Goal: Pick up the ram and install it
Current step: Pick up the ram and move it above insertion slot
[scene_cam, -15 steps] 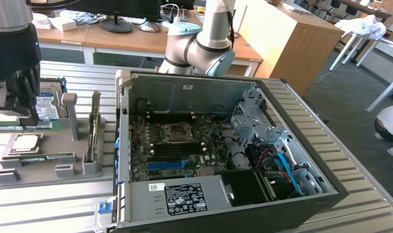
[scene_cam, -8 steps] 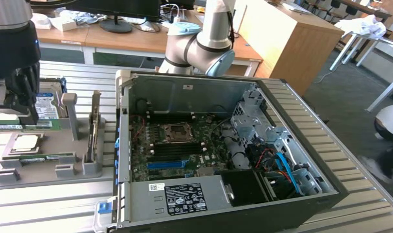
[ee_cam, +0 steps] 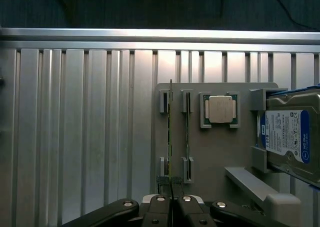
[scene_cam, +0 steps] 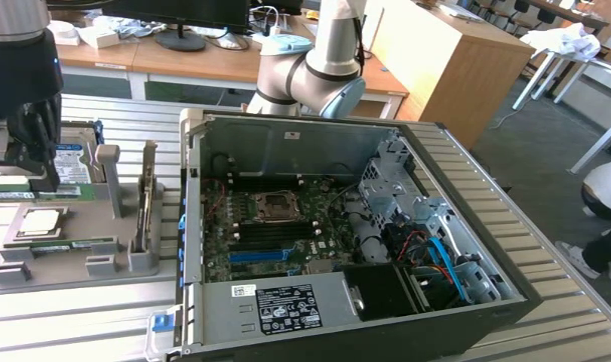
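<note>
The arm point(scene_cam: 316, 68) reaches from behind the open computer case point(scene_cam: 285, 143) toward the exterior view's left, with the wrist pointing down. The fingers point(ee_cam: 160, 207) are closed on the middle of the ram point(ee_cam: 170, 127), which is held on edge above the slot nearest the edge of the grey holder point(scene_cam: 84, 219). Case and holder rest on a slatted metal desk point(scene_cam: 84, 324). Wooden furniture and a monitor point(scene_cam: 185, 11) stand behind. The holder carries a hard drive point(ee_cam: 287, 137), a processor point(ee_cam: 220, 108) and a second stick point(ee_cam: 186, 137).
</note>
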Controlling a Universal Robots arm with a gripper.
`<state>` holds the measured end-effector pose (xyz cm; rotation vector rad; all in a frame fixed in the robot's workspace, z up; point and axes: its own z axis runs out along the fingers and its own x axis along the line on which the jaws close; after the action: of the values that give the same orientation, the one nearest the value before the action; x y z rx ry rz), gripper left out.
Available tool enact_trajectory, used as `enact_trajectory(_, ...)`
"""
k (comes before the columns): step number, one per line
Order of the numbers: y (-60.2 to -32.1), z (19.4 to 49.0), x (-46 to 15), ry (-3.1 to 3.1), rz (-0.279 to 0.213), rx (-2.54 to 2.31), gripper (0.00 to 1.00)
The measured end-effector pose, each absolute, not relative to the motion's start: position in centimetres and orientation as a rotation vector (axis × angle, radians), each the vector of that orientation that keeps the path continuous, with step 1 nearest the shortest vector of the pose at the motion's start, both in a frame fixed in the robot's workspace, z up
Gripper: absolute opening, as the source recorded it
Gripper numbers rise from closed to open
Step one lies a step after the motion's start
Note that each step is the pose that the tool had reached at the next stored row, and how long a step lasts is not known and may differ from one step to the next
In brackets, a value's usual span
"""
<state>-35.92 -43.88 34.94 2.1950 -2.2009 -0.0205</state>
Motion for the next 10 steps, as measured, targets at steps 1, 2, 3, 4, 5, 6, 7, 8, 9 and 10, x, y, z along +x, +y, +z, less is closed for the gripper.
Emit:
enact_trajectory(1, -43.88, 34.97, -35.92, -2.201, -0.021, 2.195, 0.12)
enact_trajectory(2, -43.88, 35.0, -35.92, -2.201, -0.02, 2.195, 0.12)
enact_trajectory(3, -43.88, 35.03, -35.92, -2.201, -0.021, 2.195, 0.12)
enact_trajectory(4, -43.87, 35.06, -35.91, -2.201, -0.02, 2.195, 0.12)
enact_trajectory(5, -43.88, 35.08, -35.91, -2.201, -0.02, 2.195, 0.12)
enact_trajectory(6, -43.88, 35.1, -35.91, -2.201, -0.02, 2.195, 0.12)
enact_trajectory(7, -43.88, 35.12, -35.91, -2.201, -0.021, 2.195, 0.12)
enact_trajectory(8, -43.88, 35.13, -35.9, -2.201, -0.02, 2.195, 0.12)
enact_trajectory(9, -43.88, 35.17, -35.9, -2.201, -0.021, 2.195, 0.12)
enact_trajectory(10, -43.88, 35.23, -35.9, -2.201, -0.021, 2.195, 0.12)
